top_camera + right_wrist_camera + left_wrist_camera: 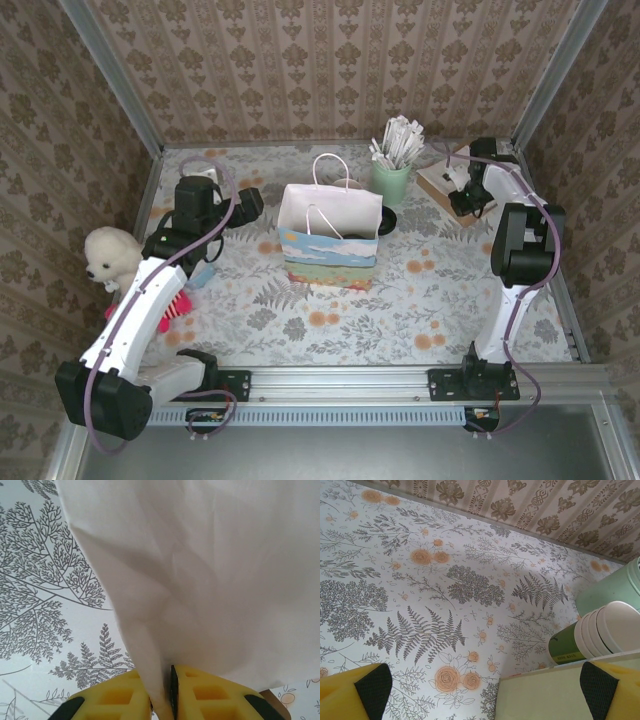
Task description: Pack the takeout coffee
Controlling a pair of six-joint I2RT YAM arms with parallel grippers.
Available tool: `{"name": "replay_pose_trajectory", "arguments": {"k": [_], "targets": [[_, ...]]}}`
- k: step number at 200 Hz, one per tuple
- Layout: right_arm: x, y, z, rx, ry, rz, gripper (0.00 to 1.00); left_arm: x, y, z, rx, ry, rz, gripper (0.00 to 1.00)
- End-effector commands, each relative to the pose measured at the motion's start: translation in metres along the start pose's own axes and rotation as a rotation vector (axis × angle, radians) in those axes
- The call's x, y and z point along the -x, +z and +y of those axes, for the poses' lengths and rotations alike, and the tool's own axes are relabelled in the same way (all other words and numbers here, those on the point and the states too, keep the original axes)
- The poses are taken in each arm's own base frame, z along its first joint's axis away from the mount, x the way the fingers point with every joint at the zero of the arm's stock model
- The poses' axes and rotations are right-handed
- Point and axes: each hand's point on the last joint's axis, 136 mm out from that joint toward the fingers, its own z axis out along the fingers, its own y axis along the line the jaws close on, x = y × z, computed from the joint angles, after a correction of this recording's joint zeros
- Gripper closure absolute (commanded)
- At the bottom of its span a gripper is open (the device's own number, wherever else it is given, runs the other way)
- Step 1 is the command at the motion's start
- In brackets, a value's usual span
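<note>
Wallpaper in a tan damask pattern closes round a table point(420, 580) covered in a fern-and-flower print. At the far right, the right pincer point(161, 687) is pressed almost together on a fold of white napkin point(210, 570), and the sheet spreads wide ahead of its yellow fingers. It sits over a brown board point(438, 185). A white paper bag point(330, 255) stands upright mid-table with its handles up, between the two arms. On the left, the left pincer point(486, 687) is spread wide and grips nothing. Between its pads are bare table and the bag's edge. Just past that edge a stack of cups point(590, 637) stands upright, with a pale-green holder point(391, 182) of white sticks behind it. A plush dog point(108, 255) sits near the left edge. The coffee I cannot pick out. A dark round shape point(386, 220) lies just beside the bag's far right corner, too small to tell whether it is a lid or the stack. So I cannot tell which way the coffee points.
</note>
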Motion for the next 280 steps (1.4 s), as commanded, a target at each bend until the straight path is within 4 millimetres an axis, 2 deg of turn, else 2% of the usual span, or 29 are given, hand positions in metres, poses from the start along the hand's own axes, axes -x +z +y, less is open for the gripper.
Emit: {"name": "replay_pose_trajectory", "arguments": {"k": [1, 35, 50, 61, 88, 110, 130, 146, 170, 184, 194, 197, 211, 229, 250, 264, 280], "targets": [[0.013, -0.022, 0.002, 0.011, 0.017, -0.04, 0.79, 0.005, -0.008, -0.001, -0.015, -0.005, -0.021, 0.0], [0.014, -0.025, 0.005, 0.03, 0.016, -0.041, 0.84, 0.005, -0.007, -0.001, -0.016, -0.006, -0.02, 0.0], [0.014, -0.026, 0.005, 0.031, 0.019, -0.042, 0.91, 0.005, -0.006, -0.002, -0.018, -0.006, -0.018, 0.0], [0.016, -0.028, 0.002, 0.018, 0.026, -0.046, 1.0, 0.005, -0.006, -0.002, -0.021, -0.003, -0.017, 0.0], [0.024, -0.045, -0.014, -0.063, 0.069, -0.084, 1.0, 0.008, -0.009, -0.005, -0.034, 0.008, -0.029, 0.0], [0.037, -0.082, -0.019, -0.092, 0.111, -0.182, 1.0, 0.017, -0.016, -0.018, -0.103, 0.058, -0.073, 0.0], [0.047, -0.125, -0.014, -0.074, 0.189, -0.288, 1.0, 0.034, -0.03, -0.053, -0.283, 0.16, -0.14, 0.0], [0.053, -0.164, -0.002, -0.036, 0.26, -0.404, 1.0, 0.048, -0.044, -0.078, -0.39, 0.257, -0.19, 0.0], [0.06, -0.235, 0.031, 0.078, 0.319, -0.609, 1.0, 0.064, -0.065, -0.109, -0.505, 0.407, -0.263, 0.0], [0.062, -0.28, 0.06, 0.179, 0.296, -0.726, 1.0, 0.068, -0.081, -0.131, -0.604, 0.504, -0.297, 0.0], [0.064, -0.304, 0.084, 0.259, 0.252, -0.786, 1.0, 0.065, -0.091, -0.148, -0.68, 0.578, -0.31, 0.0], [0.061, -0.322, 0.093, 0.277, 0.226, -0.825, 1.0, 0.064, -0.094, -0.153, -0.702, 0.602, -0.313, 0.0], [0.057, -0.361, 0.126, 0.344, 0.144, -0.899, 1.0, 0.054, -0.108, -0.176, -0.811, 0.729, -0.32, 0.0], [0.054, -0.403, 0.167, 0.432, 0.032, -0.977, 1.0, 0.03, -0.13, -0.207, -0.971, 0.91, -0.315, 0.0], [0.051, -0.439, 0.212, 0.571, -0.09, -1.045, 1.0, 0.015, -0.141, -0.228, -1.075, 1.061, -0.332, 0.0], [0.049, -0.456, 0.239, 0.672, -0.168, -1.076, 1.0, 0.017, -0.142, -0.237, -1.116, 1.081, -0.346, 0.0], [0.048, -0.466, 0.265, 0.754, -0.238, -1.077, 1.0, 0.022, -0.139, -0.245, -1.139, 1.087, -0.349, 0.0]]}}
